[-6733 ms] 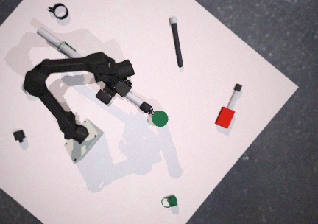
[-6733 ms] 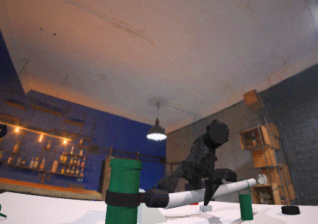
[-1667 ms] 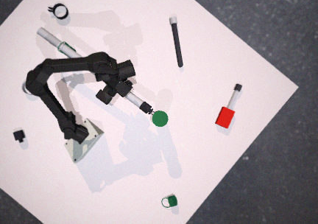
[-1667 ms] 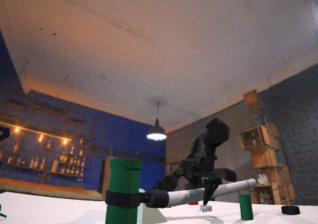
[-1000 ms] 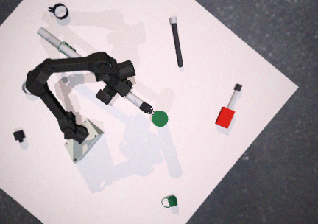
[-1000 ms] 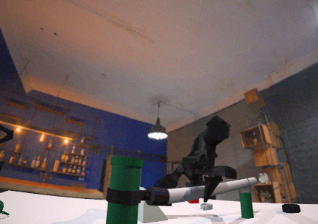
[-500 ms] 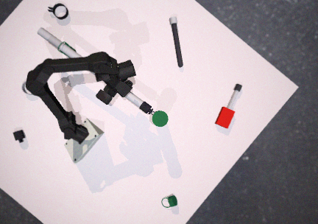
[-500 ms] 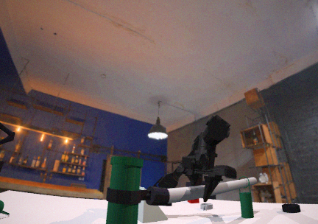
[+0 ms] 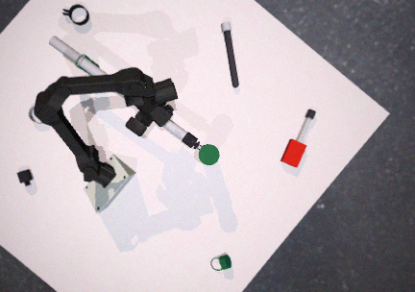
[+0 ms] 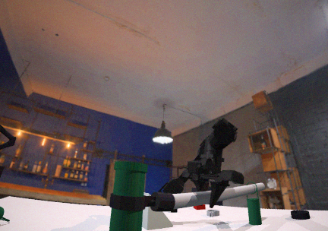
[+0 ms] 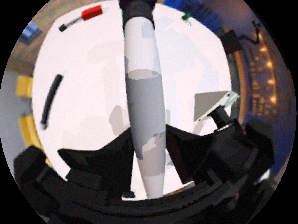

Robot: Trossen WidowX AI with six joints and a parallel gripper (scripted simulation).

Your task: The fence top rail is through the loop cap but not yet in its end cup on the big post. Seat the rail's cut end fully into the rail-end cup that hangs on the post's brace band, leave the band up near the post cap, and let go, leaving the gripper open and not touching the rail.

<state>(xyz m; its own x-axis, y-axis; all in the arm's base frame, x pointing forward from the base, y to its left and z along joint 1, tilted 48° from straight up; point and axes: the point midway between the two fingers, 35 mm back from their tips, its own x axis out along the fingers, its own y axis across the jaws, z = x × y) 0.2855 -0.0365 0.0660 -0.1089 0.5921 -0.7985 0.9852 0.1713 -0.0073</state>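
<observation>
The grey-white rail (image 9: 174,130) (image 10: 190,198) (image 11: 144,95) runs level or slightly tilted from the big green post (image 9: 208,155) (image 10: 128,182) to the small green post (image 10: 254,210), where it passes through the thin green loop. Its near end enters the mouth of the black rail-end cup (image 9: 190,140) (image 10: 163,201) (image 11: 139,10); how deep it sits inside is hidden. The cup hangs on the black brace band (image 10: 125,203), which circles the big post a little below its cap. My gripper (image 10: 216,194) (image 11: 147,125) is shut on the rail, between cup and loop.
A black rod (image 9: 231,60) (image 11: 51,100) with a pale end and a red-headed mallet (image 9: 294,153) (image 11: 92,12) lie apart on the white table. A black ring clamp (image 9: 79,14), a small black part (image 9: 25,177) and a green loop cap (image 9: 223,262) lie near its edges.
</observation>
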